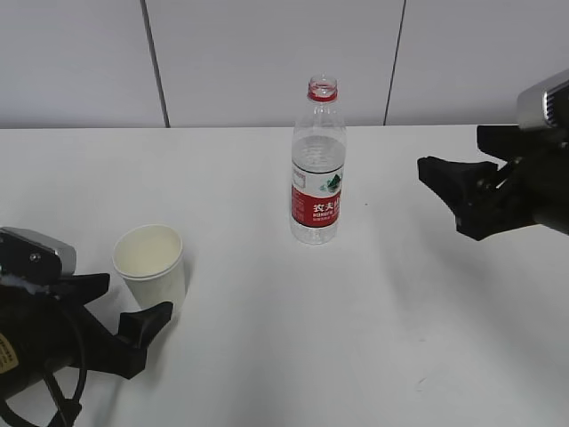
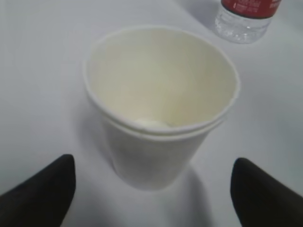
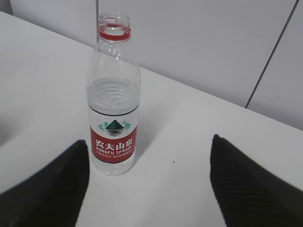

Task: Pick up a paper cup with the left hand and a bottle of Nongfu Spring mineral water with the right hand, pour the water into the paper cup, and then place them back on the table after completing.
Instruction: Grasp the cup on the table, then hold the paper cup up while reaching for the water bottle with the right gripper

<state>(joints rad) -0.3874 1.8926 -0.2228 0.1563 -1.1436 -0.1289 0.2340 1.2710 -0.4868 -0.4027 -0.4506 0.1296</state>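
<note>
Left hand [image 1: 114, 313] fingers spread beside the upright paper cup [image 1: 150, 266]; at 3 o'clock, right hand [image 1: 452, 194] fingers apart, bottle [image 1: 316, 163] uncapped on worktop [image 1: 373, 320].

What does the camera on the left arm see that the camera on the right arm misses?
Only the left wrist view shows the paper cup, upright between the left hand's open fingers, and looks into it. Only the right wrist view shows the bottle's open neck, water level and whole red label, plus the wall behind. Both show the bottle's base, the white table and dark, spread fingers.
</note>
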